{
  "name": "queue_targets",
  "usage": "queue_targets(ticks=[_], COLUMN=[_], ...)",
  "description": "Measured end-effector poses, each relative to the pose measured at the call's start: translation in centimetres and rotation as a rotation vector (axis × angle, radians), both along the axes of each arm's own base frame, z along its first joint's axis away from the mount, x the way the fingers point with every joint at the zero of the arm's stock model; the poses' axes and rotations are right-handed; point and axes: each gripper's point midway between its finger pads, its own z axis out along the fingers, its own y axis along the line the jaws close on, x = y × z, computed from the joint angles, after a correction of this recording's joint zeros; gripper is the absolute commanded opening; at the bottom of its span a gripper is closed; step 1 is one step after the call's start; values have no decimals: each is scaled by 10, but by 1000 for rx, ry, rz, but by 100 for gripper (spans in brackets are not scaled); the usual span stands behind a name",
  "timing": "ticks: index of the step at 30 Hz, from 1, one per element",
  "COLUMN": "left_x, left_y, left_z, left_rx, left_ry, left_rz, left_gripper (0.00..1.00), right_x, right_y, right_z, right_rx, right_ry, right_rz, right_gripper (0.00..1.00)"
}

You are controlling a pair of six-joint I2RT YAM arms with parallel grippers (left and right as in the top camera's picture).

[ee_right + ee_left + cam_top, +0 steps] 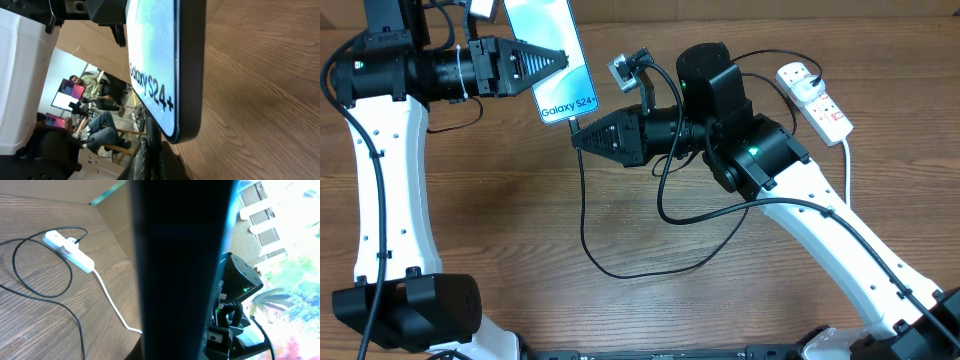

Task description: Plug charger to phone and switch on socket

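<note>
My left gripper [563,58] is shut on the phone [552,28] and holds it in the air, with the "Galaxy S24+" end towards my right gripper. The phone's dark back fills the middle of the left wrist view [180,270]. My right gripper [576,140] is shut on the charger's connector tip [152,137], which reaches up to the phone's lower end [167,75]. I cannot tell whether it is inserted. The black charger cable [620,270] loops over the table to the socket [817,100], where its plug [73,241] sits in the strip.
The socket's thick white cord [112,305] runs off the table's edge. The cable loop [30,290] lies beside the strip [67,250]. The right arm [820,215] crosses the table's right half. The left arm [385,170] stands at the left.
</note>
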Motion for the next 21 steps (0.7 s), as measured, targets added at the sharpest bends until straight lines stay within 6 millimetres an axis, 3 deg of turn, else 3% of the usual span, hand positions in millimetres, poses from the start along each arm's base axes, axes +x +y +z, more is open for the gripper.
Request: queue_targets(ticks=[15, 17, 21], left_x=[-4, -4, -4], left_y=[0, 0, 0], left_z=[-5, -5, -9], left_rx=[6, 6, 29], left_ry=[37, 38, 44], left_rz=[6, 6, 14], left_gripper=[4, 4, 4], right_x=[0, 0, 14], right_y=[-2, -2, -7], right_z=[1, 0, 3], right_rx=[5, 5, 2], right_ry=[5, 6, -25], right_rz=[8, 8, -54], right_gripper=[4, 25, 35])
